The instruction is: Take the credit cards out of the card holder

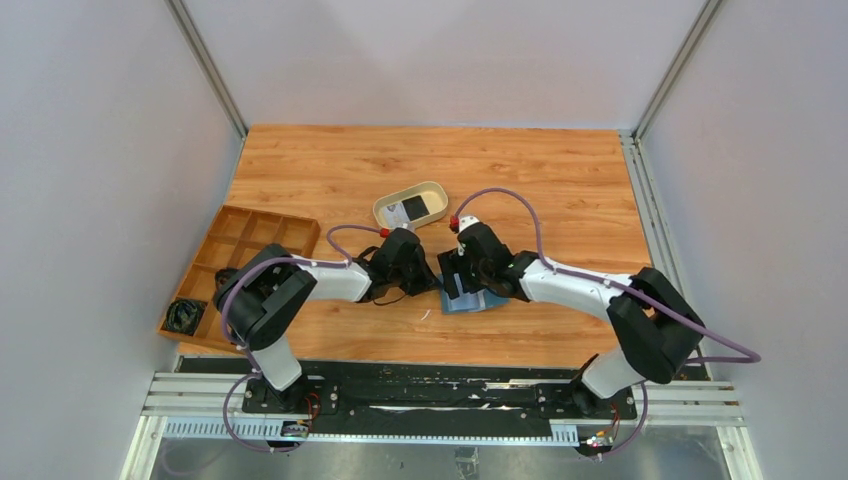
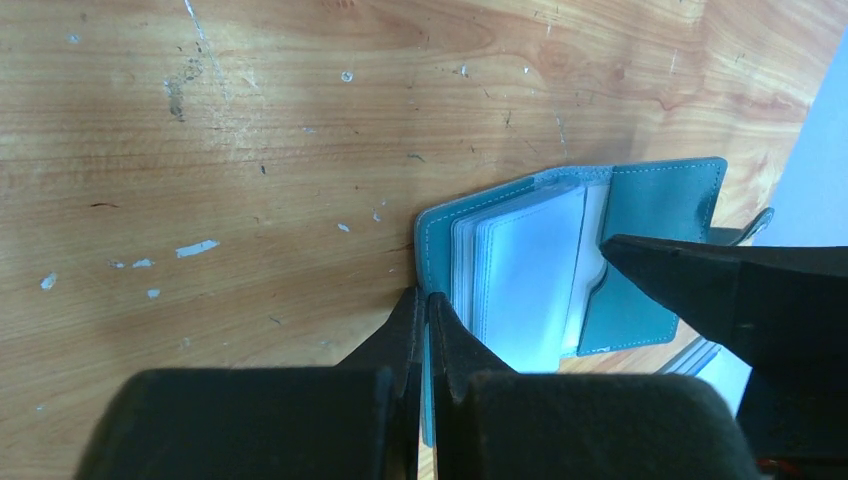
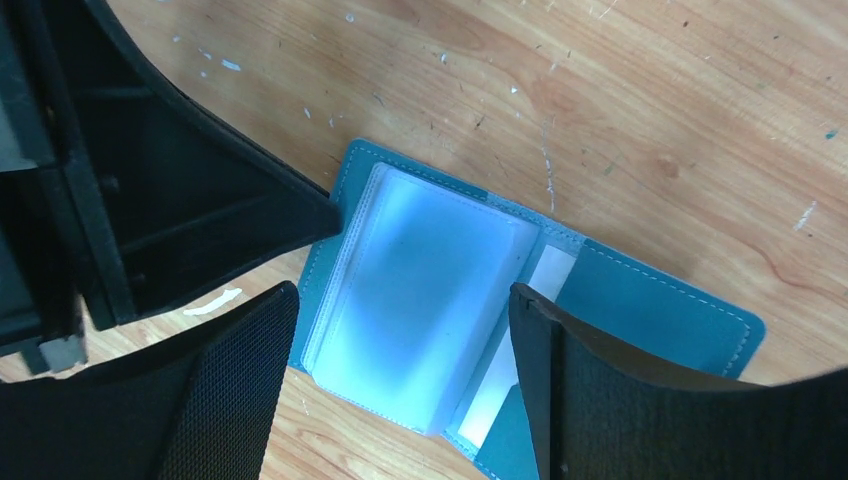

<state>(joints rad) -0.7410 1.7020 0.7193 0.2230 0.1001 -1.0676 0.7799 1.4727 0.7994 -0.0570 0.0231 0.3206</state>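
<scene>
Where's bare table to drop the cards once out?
Bare wood: right side of the table, beyond the right arm; far strip behind the beige oval tray; near patch in front of the card holder. Crowded: centre, where the left claw pinches it and the right claw straddles it; left edge, taken by the wooden divided tray.

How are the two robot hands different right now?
The left gripper is shut, pinching the teal card holder's edge; the right gripper is wide open, holding nothing. The left sits low beside it; the right hangs over the clear card sleeves. Both are black.
</scene>
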